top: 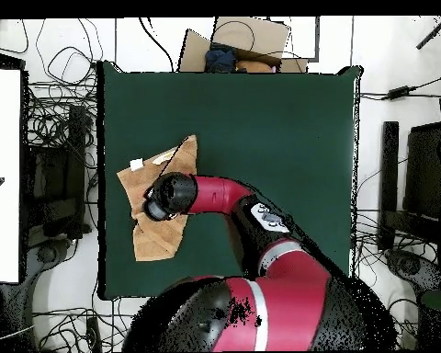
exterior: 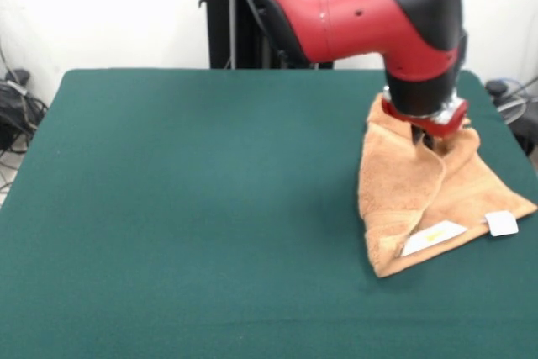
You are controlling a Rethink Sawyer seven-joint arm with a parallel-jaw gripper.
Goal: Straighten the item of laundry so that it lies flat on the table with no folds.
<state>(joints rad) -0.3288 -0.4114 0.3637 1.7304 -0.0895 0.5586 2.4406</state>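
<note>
**Gripper down in a rumpled towel**

The light orange-tan terry-cloth towel [exterior: 420, 199] lies folded and bunched near one side edge of the dark green cloth-topped table [exterior: 193, 208], directly beneath the gripper [exterior: 427, 134]. Whether the gripper clasps the cloth cannot be told. The red and black arm [exterior: 370, 6] reaches down at a slant. Two white tags [exterior: 502, 223] show.

Arm [exterior: 353, 6]: glossy red shell with rounded black joint caps, two small dark screw holes on the red link. Wrist [exterior: 423, 90]: black cylinder ending in a silver ring with a red collar below it. From above, the base [top: 261, 317] is a broad red housing with a white stripe and black sections, and one link carries a grey-white panel [top: 270, 219] with small dark buttons.
</note>
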